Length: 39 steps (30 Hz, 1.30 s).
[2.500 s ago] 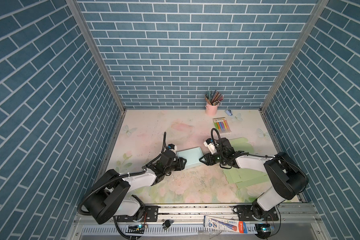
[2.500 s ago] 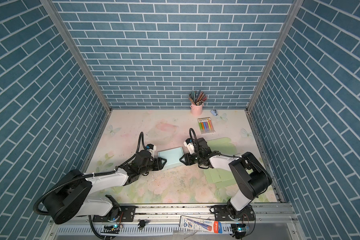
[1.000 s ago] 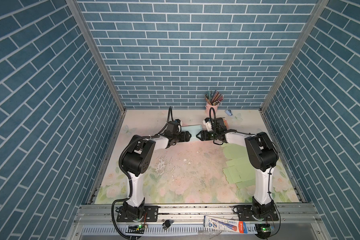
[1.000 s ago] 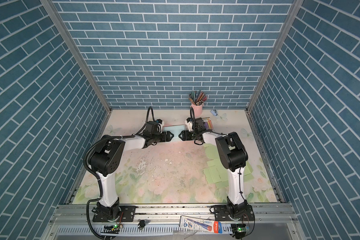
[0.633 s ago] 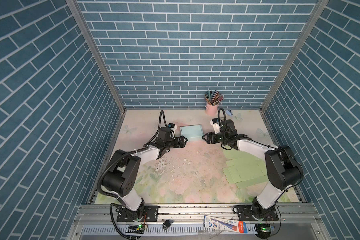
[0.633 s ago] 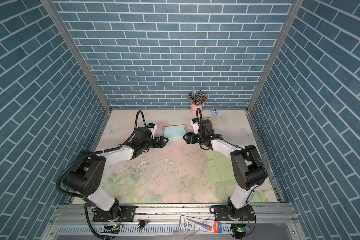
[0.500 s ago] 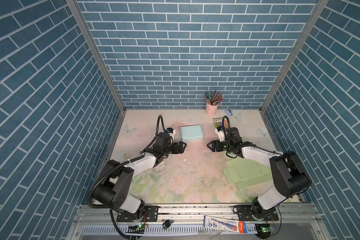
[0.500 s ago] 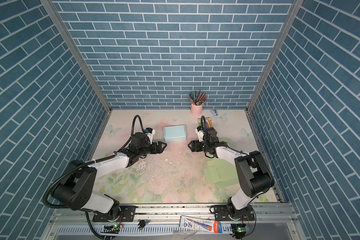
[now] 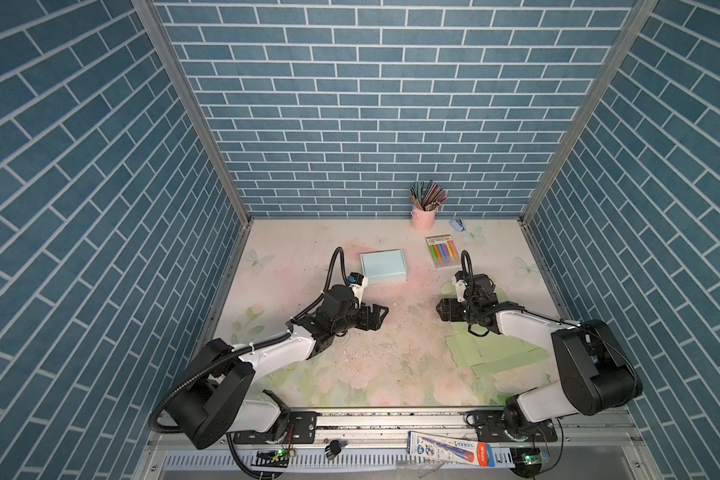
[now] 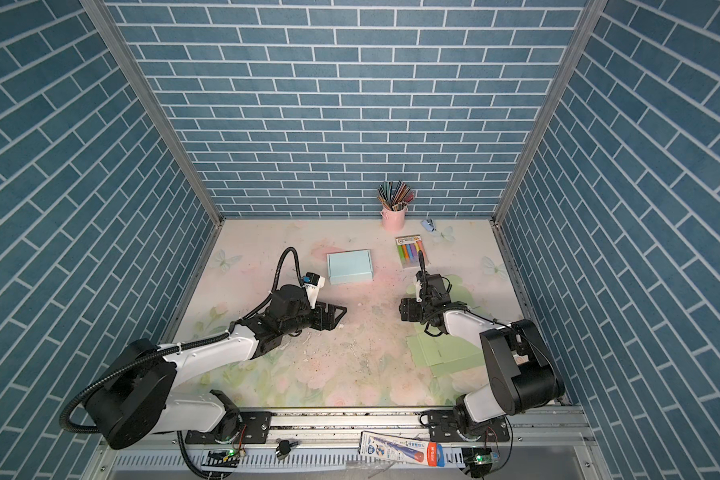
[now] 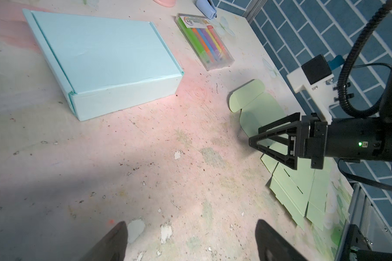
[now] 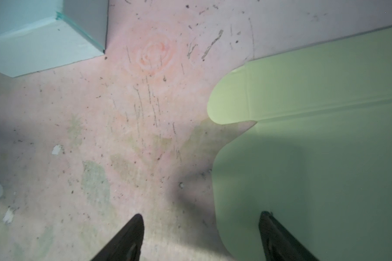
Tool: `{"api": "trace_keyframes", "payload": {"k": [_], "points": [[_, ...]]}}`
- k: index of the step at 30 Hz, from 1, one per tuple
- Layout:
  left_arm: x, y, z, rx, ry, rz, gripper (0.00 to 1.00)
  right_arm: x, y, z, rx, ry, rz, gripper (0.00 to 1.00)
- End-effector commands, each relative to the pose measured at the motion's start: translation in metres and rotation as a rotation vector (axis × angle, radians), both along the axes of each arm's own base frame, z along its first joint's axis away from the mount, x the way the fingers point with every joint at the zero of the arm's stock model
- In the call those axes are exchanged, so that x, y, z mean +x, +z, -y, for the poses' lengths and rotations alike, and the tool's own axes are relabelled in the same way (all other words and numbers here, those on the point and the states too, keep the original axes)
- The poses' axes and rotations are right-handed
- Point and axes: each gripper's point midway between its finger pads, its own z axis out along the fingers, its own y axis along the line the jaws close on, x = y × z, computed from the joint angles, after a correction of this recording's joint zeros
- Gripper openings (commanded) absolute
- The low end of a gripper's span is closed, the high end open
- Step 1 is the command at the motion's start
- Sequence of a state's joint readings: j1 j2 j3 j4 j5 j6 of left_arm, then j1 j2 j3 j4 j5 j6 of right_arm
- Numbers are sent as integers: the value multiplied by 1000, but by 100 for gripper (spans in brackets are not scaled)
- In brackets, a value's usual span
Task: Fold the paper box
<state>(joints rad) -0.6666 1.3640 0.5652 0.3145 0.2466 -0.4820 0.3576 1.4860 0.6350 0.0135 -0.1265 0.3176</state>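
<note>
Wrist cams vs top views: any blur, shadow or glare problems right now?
Left wrist view: sharp, with the blue paper box crisp, but a broad shadow darkens the table near the left gripper. Right wrist view: slightly soft close-up, with a shadow across the green cardboard sheet ahead of the right gripper. Both top views: even light, no glare, everything readable.

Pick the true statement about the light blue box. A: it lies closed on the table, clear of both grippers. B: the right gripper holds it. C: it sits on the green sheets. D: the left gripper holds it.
A: the light blue box lies closed on the table, apart from the open left gripper and right gripper.
</note>
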Motion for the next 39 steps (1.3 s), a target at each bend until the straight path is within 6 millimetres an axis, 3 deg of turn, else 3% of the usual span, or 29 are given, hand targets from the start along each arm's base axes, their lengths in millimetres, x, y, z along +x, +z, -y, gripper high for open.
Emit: {"api": "trace_keyframes", "payload": {"k": [1, 5, 14, 21, 28, 33, 39], "points": [[4, 11, 11, -27, -1, 36, 89, 12, -4, 11, -13, -62, -3, 81], [2, 18, 14, -41, -4, 50, 89, 12, -14, 4, 45, -32, -45, 80], [3, 31, -4, -32, 54, 83, 89, -25, -20, -39, 183, 63, -97, 78], [12, 36, -24, -35, 103, 85, 89, -83, -30, -103, 206, 232, -178, 77], [15, 29, -48, -36, 155, 76, 89, -143, -37, -132, 245, 308, -244, 76], [18, 26, -50, -37, 160, 70, 89, -161, -33, -154, 252, 371, -255, 75], [17, 21, -47, -38, 146, 57, 89, -165, -31, -161, 257, 394, -258, 74]]}}
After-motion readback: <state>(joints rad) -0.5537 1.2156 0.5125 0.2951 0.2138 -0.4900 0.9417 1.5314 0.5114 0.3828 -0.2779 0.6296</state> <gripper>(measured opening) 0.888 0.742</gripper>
